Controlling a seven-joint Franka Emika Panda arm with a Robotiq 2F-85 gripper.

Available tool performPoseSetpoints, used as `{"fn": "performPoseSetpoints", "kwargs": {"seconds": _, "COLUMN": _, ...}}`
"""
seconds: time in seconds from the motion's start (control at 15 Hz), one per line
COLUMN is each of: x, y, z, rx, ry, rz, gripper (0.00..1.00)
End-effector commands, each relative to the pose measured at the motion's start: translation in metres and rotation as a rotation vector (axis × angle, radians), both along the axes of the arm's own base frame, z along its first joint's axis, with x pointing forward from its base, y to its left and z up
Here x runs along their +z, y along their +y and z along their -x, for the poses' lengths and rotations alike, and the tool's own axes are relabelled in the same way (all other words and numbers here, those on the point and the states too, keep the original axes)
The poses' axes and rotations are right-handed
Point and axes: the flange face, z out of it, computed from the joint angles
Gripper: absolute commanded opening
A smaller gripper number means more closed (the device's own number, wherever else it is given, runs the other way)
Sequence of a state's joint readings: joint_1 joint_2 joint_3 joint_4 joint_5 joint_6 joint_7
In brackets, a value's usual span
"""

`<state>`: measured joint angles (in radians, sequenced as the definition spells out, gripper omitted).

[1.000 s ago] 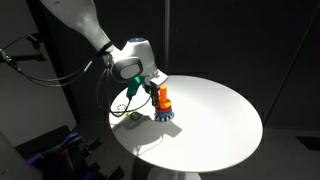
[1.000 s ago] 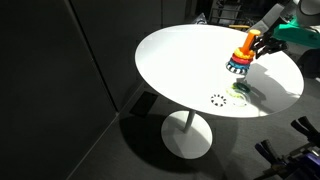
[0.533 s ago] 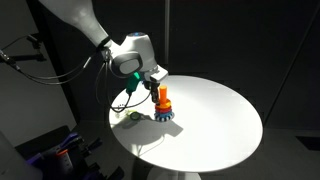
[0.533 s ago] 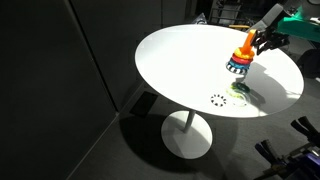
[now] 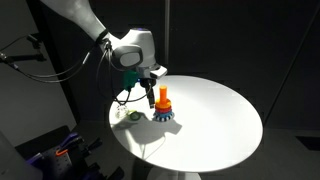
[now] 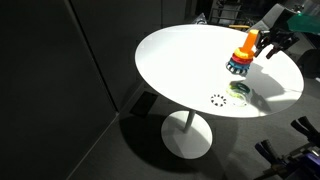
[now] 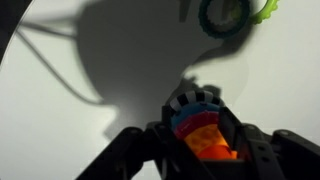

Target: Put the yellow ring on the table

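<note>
The yellow ring [image 5: 164, 97] is yellow-orange and sits at the top of a stacking toy, above a red ring and a toothed blue base [image 7: 188, 108]. The toy stands on the round white table [image 5: 222, 122], near its edge. The ring also shows in an exterior view [image 6: 249, 41] and in the wrist view [image 7: 208, 142]. My gripper [image 5: 153, 90] hangs just beside the toy and is open. In the wrist view its two dark jaws [image 7: 200, 122] straddle the yellow ring, with a gap on one side.
A green ring [image 5: 131, 116] lies flat on the table beside the toy, and shows in an exterior view [image 6: 240, 89] and the wrist view [image 7: 228, 14]. The table [image 6: 180, 60] stands on one central foot. Dark curtains surround it. Cables hang from the arm.
My arm has risen a little and shifted away from the toy. The toy and the green ring have not moved.
</note>
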<state>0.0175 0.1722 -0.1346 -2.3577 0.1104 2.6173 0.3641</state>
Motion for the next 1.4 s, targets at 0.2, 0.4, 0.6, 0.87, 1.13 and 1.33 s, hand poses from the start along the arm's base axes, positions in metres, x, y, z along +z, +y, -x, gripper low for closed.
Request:
{"fn": "performPoseSetpoints", "kwargs": {"seconds": 0.2, "x": 0.010, "y": 0.001, "z": -0.008, "rx": 0.118, "ry": 0.004, "rz": 0.033, "gripper": 1.00}}
{"fn": "performPoseSetpoints", "kwargs": {"seconds": 0.4, "x": 0.011, "y": 0.003, "z": -0.011, "rx": 0.152, "ry": -0.021, "rz": 0.058, "gripper": 1.00}}
{"fn": "performPoseSetpoints", "kwargs": {"seconds": 0.6, "x": 0.010, "y": 0.003, "z": -0.014, "rx": 0.180, "ry": -0.059, "rz": 0.099, "gripper": 1.00}}
{"fn": "performPoseSetpoints", "kwargs": {"seconds": 0.87, "x": 0.008, "y": 0.005, "z": -0.018, "rx": 0.212, "ry": -0.114, "rz": 0.129, "gripper": 1.00}}
{"fn": "performPoseSetpoints", "kwargs": {"seconds": 1.13, "x": -0.001, "y": 0.006, "z": -0.017, "rx": 0.214, "ry": -0.146, "rz": 0.135, "gripper": 1.00}}
{"fn": "performPoseSetpoints", "kwargs": {"seconds": 1.33, "x": -0.008, "y": 0.006, "z": -0.016, "rx": 0.213, "ry": -0.156, "rz": 0.131, "gripper": 1.00}}
